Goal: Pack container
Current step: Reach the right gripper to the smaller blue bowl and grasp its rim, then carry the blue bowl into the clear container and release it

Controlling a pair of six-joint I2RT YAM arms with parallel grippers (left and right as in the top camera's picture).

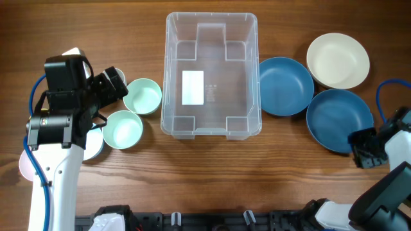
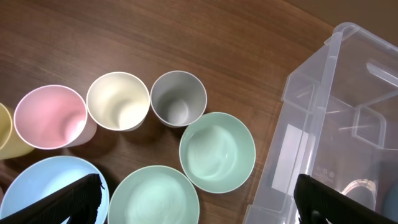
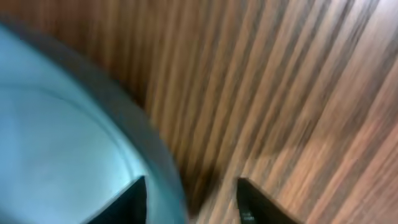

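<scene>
Squarely in the middle of the wooden tabletop [image 1: 282, 183] stands the container [image 1: 225, 102]. It is a large clear plastic tub, rectangular with rounded corners, a thick rim and stepped mouldings in its base. A white label [image 1: 192, 87] shows at its floor, with a few lines of fine print beside it, too small to read.

Just left of the tub lie two smooth mint-green bowls [image 2: 217, 151], close beside each other. The left claw [image 2: 198, 186] hovers above them. Its black fingers [image 2: 81, 199] are spread wide at the bottom corners of the wrist view, gripping nothing and touching nothing. Past the bowls stand a grey cup [image 2: 178, 98], a cream cup [image 2: 118, 101] and a pink cup [image 2: 50, 117] in a row, with a yellow cup [image 2: 6, 134] cut off by the edge. A pale blue dish [image 2: 43, 186] lies by the lower mint bowl.

Right of the tub, a dark blue bowl [image 1: 285, 86] sits just beside its wall, and a cream bowl [image 1: 338, 61] lies beyond it. A second dark blue bowl [image 1: 339, 120] lies nearer the right claw [image 1: 364, 152], which is at that bowl's outer edge. The right wrist view is blurred. Its fingers stand apart, with the bowl's glossy rim running between them, one finger over the bowl's inside and the other over the wood grain. Whether either finger touches the rim cannot be told.
</scene>
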